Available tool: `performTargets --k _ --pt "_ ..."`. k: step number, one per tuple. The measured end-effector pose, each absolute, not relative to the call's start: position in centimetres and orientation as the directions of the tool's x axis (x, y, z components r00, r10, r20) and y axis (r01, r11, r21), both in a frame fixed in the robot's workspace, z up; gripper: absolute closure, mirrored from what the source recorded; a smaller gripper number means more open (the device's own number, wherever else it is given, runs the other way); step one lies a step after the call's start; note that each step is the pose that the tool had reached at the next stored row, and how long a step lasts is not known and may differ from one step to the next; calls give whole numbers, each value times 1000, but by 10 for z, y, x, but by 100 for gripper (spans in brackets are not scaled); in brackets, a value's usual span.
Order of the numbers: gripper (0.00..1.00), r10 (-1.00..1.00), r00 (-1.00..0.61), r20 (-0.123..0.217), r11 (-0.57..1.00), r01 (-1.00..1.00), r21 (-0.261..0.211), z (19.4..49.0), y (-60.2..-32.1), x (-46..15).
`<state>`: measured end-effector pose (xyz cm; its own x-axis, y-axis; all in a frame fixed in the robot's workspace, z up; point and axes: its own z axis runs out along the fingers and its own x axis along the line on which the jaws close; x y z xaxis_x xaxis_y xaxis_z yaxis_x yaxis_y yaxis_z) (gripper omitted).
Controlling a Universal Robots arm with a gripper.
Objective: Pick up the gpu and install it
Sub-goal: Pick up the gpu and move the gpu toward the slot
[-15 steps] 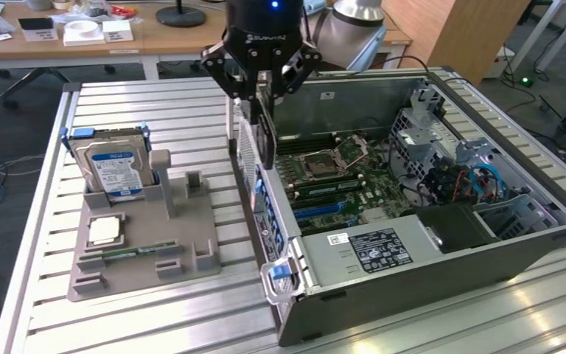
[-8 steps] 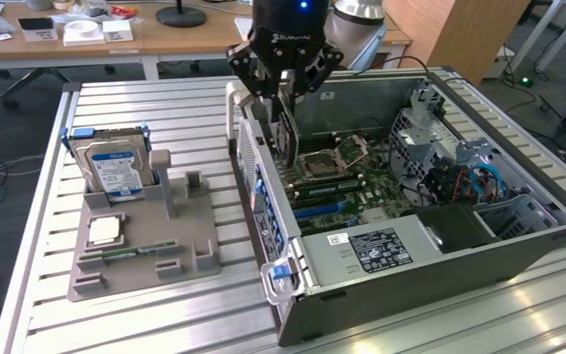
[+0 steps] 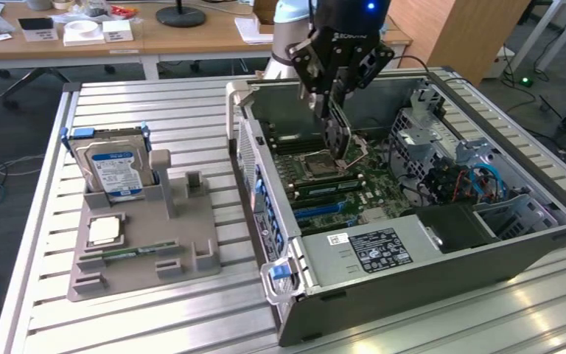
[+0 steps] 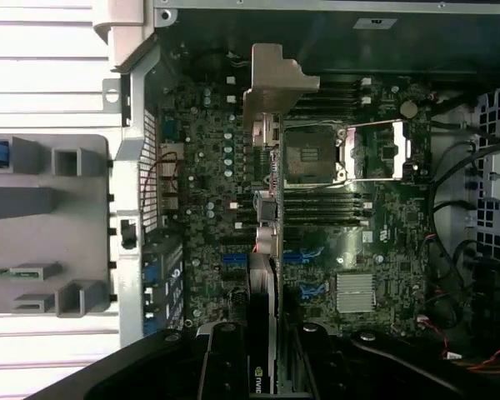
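- An office with desks behind; a slatted metal table [image 3: 116, 103] carries the work.
- The open computer case [image 3: 411, 287] lies on its side, motherboard [image 3: 362, 195] exposed.
- A grey holder tray [image 3: 145, 251], at the exterior view's left, holds the hard drive [image 3: 116, 169], well apart.
- The gripper [image 3: 334, 92] has narrow fingers clamped on the gpu [image 3: 339, 136], which hangs on edge over the motherboard.
- Pick-up looks done; the card seems not yet seated.
- The CPU socket [image 3: 318, 164] sits just beside the card's lower edge.
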<state>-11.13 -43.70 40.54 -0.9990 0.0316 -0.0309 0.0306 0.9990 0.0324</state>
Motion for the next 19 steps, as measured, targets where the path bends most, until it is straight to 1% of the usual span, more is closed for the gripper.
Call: performTargets --k 19 --pt "74 32 -999 -31 999 31 33 405 -437 -38"
